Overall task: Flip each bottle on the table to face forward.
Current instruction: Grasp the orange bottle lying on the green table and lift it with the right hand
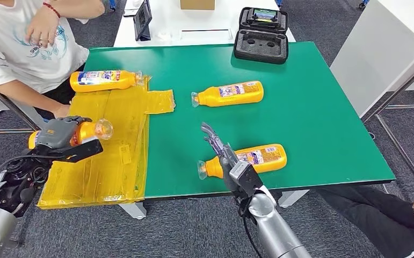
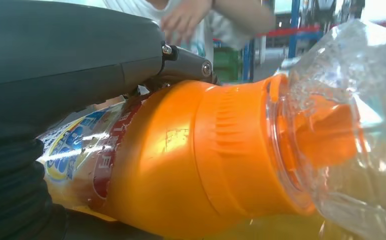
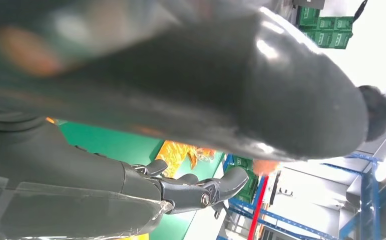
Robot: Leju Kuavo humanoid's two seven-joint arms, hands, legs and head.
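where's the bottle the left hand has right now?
In the head view, the held bottle is at the table's near-left, gripped by the left hand over the yellow sheet, clear cap pointing right, nearer than the bottle at the sheet's far edge.

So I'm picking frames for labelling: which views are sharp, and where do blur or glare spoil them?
Head view: sharp and evenly lit, bottle labels crisp. Left wrist view: the held bottle is sharp but shows glare streaks on its label, and its clear cap is washed out by backlight. Right wrist view: the right hand is close and smeared out of focus; the bright background beyond it is overexposed.
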